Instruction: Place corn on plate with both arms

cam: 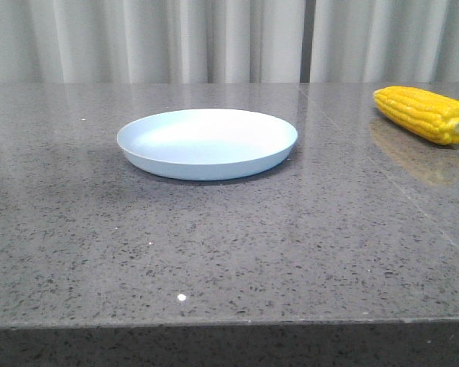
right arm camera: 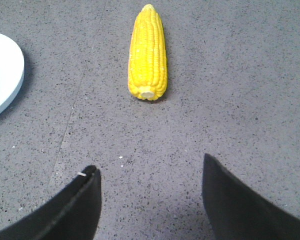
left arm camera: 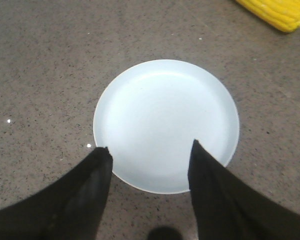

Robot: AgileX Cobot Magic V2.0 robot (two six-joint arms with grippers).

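My left gripper [left arm camera: 149, 152] hangs part open above the one plate [left arm camera: 165, 120]; my right gripper [right arm camera: 149, 172], also part open and unladen, faces the one corn [right arm camera: 148, 52]

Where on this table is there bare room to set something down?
The plate itself holds nothing. Bare tabletop runs from the plate to the near edge, and left of the plate. A narrower gap separates plate and corn. Nowhere is crowded.
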